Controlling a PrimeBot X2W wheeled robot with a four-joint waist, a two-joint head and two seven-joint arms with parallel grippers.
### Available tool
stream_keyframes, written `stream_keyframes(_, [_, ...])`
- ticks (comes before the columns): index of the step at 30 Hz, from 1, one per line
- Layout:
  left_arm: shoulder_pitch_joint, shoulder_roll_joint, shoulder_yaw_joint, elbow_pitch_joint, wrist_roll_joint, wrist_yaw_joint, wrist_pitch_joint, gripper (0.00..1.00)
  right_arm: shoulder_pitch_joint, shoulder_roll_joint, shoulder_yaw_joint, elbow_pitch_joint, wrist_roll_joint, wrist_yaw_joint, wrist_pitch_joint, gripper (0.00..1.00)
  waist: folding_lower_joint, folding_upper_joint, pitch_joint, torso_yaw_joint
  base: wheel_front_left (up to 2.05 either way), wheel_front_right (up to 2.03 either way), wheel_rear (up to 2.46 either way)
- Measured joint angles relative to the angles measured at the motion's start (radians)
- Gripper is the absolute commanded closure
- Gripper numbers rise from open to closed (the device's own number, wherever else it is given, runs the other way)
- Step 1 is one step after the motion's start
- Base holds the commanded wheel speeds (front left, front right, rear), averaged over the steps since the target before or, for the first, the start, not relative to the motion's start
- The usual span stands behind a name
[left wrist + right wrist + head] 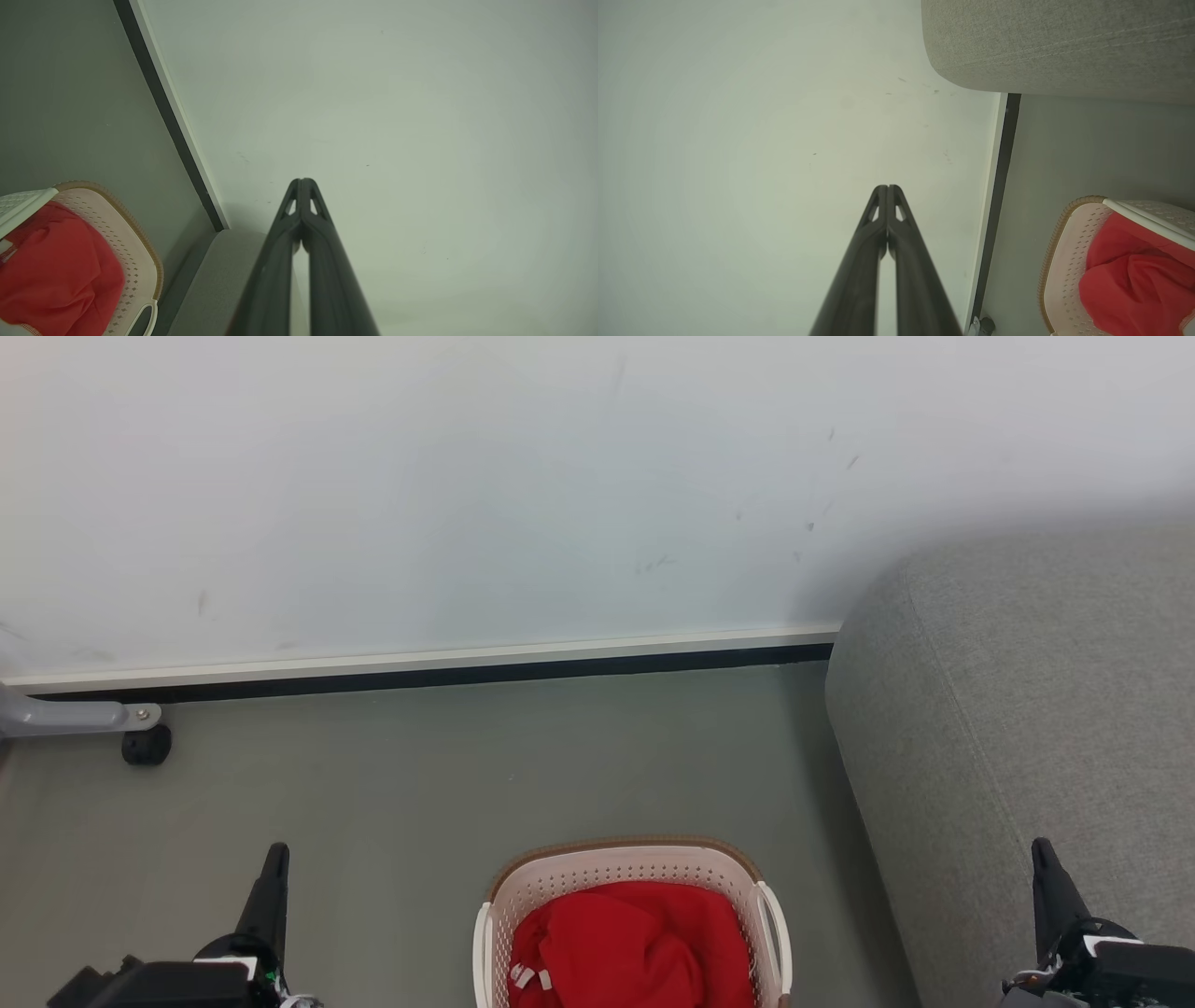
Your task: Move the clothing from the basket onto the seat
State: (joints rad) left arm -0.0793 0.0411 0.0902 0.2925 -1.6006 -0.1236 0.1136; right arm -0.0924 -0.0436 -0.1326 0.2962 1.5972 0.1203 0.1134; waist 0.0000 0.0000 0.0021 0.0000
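Basket (pixel 624 855) sits on the grey floor (pixel 420 775) at bottom centre of the head view, near part cut off by the frame edge. Clothing (pixel 627 945) is red, bunched inside the basket below the brown rim, with small white bits at its lower left. None of it lies on the seat (pixel 1027 709).

Seat has a rounded edge, just right of the basket, with a narrow strip of floor between them. Its far corner meets the baseboard (pixel 420 670) under the white wall (pixel 467 476).

Floor is open to the left of the basket and beyond it up to the baseboard. Black caster (pixel 147 745) on a grey leg sits at far left, close to the baseboard and well apart from the basket.

Left gripper (pixel 275 859) is low left over bare floor, well apart from the basket. In the left wrist view its fingers are pressed together with nothing between them.

Right gripper (pixel 1042 855) is low right, seen against the seat fabric. Its fingers are likewise together and empty in the right wrist view, pointing at the wall.
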Motion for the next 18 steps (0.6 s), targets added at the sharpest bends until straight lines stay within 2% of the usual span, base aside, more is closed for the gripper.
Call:
stream_keyframes(2, [0.0,0.0,0.0,0.0,0.0,0.0,0.0,1.0,0.0,0.0,0.0,0.0,0.0,0.0,0.0,1.0,0.0,0.0,0.0,0.0,0.0,0.0,0.0])
stream_keyframes(3, [0.0,0.0,0.0,0.001,0.0,0.0,0.0,0.0,0.0,0.0,0.0,0.001,0.0,0.0,0.0,0.0,0.0,0.0,0.0,0.0,0.0,0.0,0.0])
stream_keyframes(4, [0.005,-0.002,-0.002,0.008,0.0,0.001,0.0,1.0,0.003,0.002,0.001,0.009,0.0,-0.001,0.0,1.0,0.0,0.0,0.0,0.0,0.0,0.0,0.0])
stream_keyframes(5, [0.011,-0.004,-0.003,0.02,0.0,0.001,0.0,0.0,0.009,0.004,0.002,0.019,0.0,-0.002,0.0,0.0,0.0,0.0,0.0,0.0,0.0,0.0,0.0])
stream_keyframes(6, [0.021,-0.008,-0.004,0.029,0.0,0.001,0.0,1.0,0.018,0.008,0.003,0.03,0.0,-0.002,0.0,1.0,0.0,0.0,0.0,0.0,0.0,0.0,0.0])
stream_keyframes(7, [0.032,-0.011,-0.005,0.04,0.0,0.001,0.0,0.0,0.027,0.012,0.004,0.042,0.0,-0.003,0.0,0.0,0.0,0.0,0.0,0.0,0.0,0.0,0.0])
stream_keyframes(18, [0.05,-0.013,-0.039,0.039,0.01,0.002,-0.033,0.0,0.045,0.017,0.033,0.04,-0.005,-0.006,-0.035,0.0,0.0,0.0,-0.006,0.0,0.0,0.0,0.0])
